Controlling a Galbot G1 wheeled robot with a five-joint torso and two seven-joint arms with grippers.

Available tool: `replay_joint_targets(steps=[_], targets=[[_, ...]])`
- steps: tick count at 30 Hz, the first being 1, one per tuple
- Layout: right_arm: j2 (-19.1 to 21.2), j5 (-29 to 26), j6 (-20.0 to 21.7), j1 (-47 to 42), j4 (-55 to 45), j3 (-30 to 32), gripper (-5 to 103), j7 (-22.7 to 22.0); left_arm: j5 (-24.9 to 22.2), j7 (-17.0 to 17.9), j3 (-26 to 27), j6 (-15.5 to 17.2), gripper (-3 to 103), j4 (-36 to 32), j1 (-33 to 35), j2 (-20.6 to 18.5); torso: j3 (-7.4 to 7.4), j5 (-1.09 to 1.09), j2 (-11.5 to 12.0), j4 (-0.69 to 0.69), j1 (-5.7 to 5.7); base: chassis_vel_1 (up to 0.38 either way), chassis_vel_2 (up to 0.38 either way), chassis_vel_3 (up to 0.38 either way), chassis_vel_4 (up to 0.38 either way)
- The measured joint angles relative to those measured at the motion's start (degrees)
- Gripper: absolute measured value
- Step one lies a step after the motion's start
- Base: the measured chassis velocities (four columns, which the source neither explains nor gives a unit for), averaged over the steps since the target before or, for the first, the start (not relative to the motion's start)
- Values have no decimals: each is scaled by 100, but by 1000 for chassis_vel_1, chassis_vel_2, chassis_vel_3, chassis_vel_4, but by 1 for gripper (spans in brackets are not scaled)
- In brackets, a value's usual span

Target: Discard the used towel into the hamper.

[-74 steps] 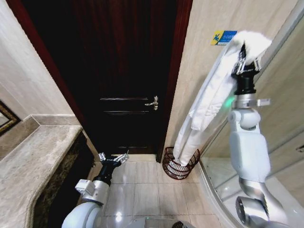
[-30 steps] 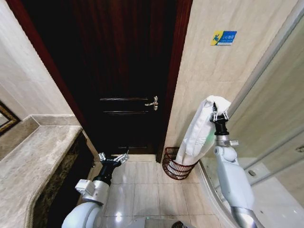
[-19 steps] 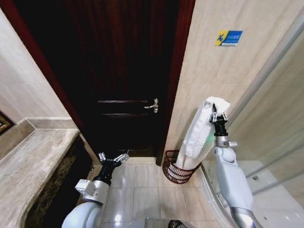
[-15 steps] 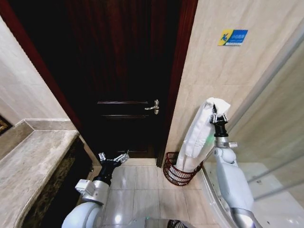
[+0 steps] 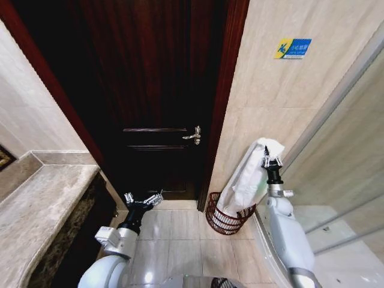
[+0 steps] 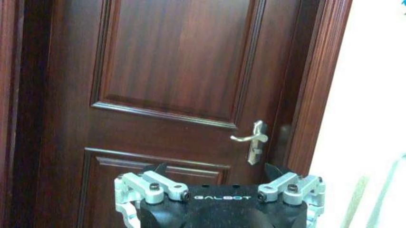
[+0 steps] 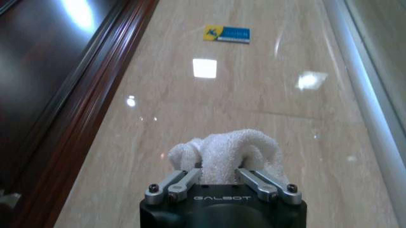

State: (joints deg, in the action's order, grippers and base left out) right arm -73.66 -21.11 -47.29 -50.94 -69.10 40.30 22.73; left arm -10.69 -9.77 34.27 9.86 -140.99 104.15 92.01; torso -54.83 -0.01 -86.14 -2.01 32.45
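My right gripper (image 5: 269, 161) is shut on the top of a white towel (image 5: 246, 177). The towel hangs down and its lower end sits inside the hamper (image 5: 225, 221), a dark reddish-brown wire basket on the floor by the door frame. In the right wrist view the towel (image 7: 225, 152) bunches between the closed fingers (image 7: 173, 185), with the beige wall behind. My left gripper (image 5: 143, 200) is low at the left, open and empty, facing the door; its fingers (image 6: 149, 184) show in the left wrist view.
A dark wooden door (image 5: 150, 90) with a metal handle (image 5: 193, 135) stands ahead. A marble counter (image 5: 42, 204) runs along the left. A glass shower enclosure (image 5: 348, 180) closes off the right. Tiled floor (image 5: 174, 234) lies between the arms.
My right gripper has come down with the towel, so more of the cloth has sunk into the hamper. The camera shifted slightly. The left arm has stayed put.
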Motion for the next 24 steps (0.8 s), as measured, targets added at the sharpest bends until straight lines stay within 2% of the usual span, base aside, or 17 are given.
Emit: replay_joint_targets(steps=[6,11,24], targets=[[-30,6,0,80,373,-6,13,40,0,0,0,0,100,0,0,0,0,0,0,1,0,0,0,0,0],[-94,-67,2,202,1051,-65,13,115,0,0,0,0,100,0,0,0,0,2,0,1,0,0,0,0,0],[-301,-181,8,301,1827,-109,13,610,0,0,0,0,100,0,0,0,0,0,0,1,0,0,0,0,0]])
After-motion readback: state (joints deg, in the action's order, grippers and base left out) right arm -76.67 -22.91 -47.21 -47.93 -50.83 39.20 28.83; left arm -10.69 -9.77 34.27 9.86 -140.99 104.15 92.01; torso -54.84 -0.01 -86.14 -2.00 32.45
